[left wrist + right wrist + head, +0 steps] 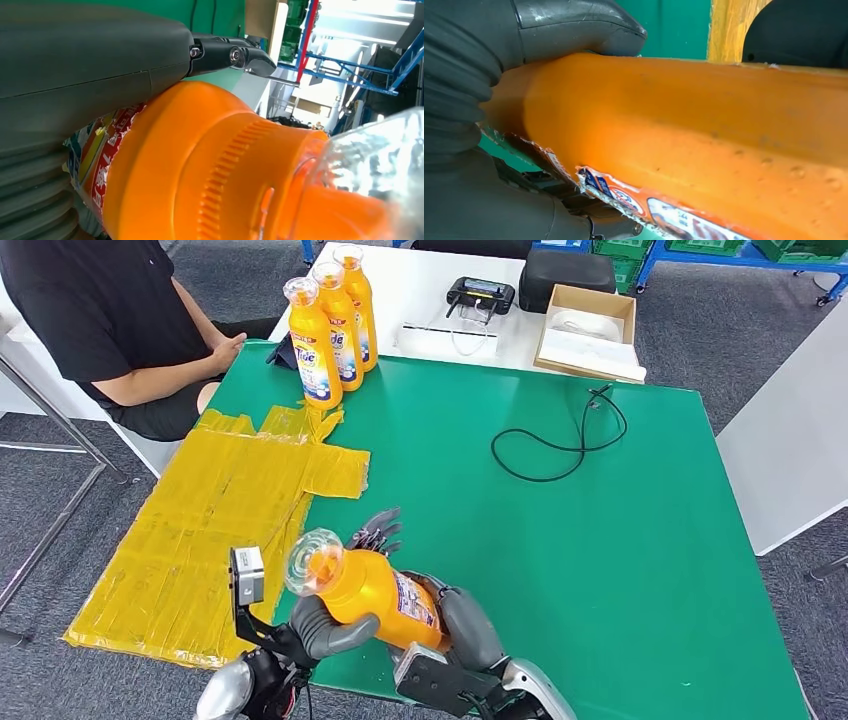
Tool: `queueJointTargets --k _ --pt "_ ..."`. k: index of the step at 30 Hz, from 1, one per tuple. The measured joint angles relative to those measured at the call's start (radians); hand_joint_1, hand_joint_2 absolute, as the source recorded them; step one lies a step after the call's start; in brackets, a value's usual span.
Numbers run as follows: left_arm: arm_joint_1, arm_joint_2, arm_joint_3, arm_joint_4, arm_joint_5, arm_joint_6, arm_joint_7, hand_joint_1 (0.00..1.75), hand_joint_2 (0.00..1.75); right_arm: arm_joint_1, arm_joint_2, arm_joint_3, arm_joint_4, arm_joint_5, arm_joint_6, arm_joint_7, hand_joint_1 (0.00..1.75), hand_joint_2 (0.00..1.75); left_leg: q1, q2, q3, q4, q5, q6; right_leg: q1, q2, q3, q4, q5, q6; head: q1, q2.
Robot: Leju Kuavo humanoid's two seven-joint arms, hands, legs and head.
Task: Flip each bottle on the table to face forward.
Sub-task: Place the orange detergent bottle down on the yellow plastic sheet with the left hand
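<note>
Both hands grip the bottle: left hand near the neck, right hand at the base; it lies tilted, cap pointing up-left.

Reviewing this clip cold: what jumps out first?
An orange bottle with a clear cap, held tilted between the left hand and the right hand at the near edge of the green table. Next, three matching bottles upright at the far left corner beside a seated person, and yellow taped sheeting covering the table's left side.
</note>
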Motion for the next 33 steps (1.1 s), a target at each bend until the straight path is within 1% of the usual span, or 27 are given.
queueJointTargets --k 8,9,12,13,20,25,30,33 --pt "0.005 0.0 0.0 0.0 -0.002 0.0 -0.002 0.0 1.75 -0.01 -0.008 0.013 0.008 0.0 0.0 0.0 1.75 1.75 0.0 0.0 0.0 0.0 0.0 0.0 0.0 0.0 0.0 0.0 0.0 0.0 0.0 0.0" --pt "0.005 0.0 0.0 0.0 -0.003 0.0 -0.003 0.04 1.75 -0.011 -0.009 0.014 0.009 0.0 0.0 0.0 1.75 1.75 0.0 0.0 0.0 0.0 0.0 0.0 0.0 0.0 0.0 0.0 0.0 0.0 0.0 0.0" --pt "0.006 0.0 0.0 0.0 -0.004 -0.002 -0.004 1.35 1.75 -0.014 -0.012 0.016 0.009 0.0 0.0 0.0 1.75 1.75 0.0 0.0 0.0 0.0 0.0 0.0 0.0 0.0 0.0 0.0 0.0 0.0 0.0 0.0" --pt "0.006 0.0 0.0 0.0 -0.005 -0.004 -0.006 1.75 1.75 -0.015 -0.012 0.016 0.009 0.0 0.0 0.0 1.75 1.75 0.0 0.0 0.0 0.0 0.0 0.0 0.0 0.0 0.0 0.0 0.0 0.0 0.0 0.0" --pt "0.006 0.0 -0.001 0.0 -0.014 -0.017 -0.016 1.75 1.75 -0.016 -0.019 0.021 0.009 -0.001 -0.001 0.001 1.75 1.75 0.0 0.0 0.0 0.0 0.0 0.0 0.0 0.0 0.0 0.0 0.0 0.0 0.0 0.0" --pt "0.007 -0.001 -0.002 0.0 -0.049 -0.019 -0.042 1.75 1.75 -0.015 -0.021 0.029 0.009 0.0 -0.002 0.001 1.75 1.75 0.0 0.0 0.0 0.0 0.0 0.0 0.0 0.0 0.0 0.0 0.0 0.0 0.0 0.0" --pt "0.024 -0.017 -0.001 -0.008 -0.115 0.014 -0.062 1.75 1.75 0.003 -0.021 0.034 0.007 0.014 -0.017 0.002 1.75 1.75 0.0 0.0 0.0 0.0 0.0 0.0 0.0 0.0 0.0 0.0 0.0 0.0 0.0 0.0" --pt "0.035 -0.027 0.004 -0.017 -0.139 0.031 -0.058 1.75 1.75 0.016 -0.022 0.036 0.001 0.021 -0.029 0.003 1.75 1.75 0.0 0.0 0.0 0.0 0.0 0.0 0.0 0.0 0.0 0.0 0.0 0.0 0.0 0.0"
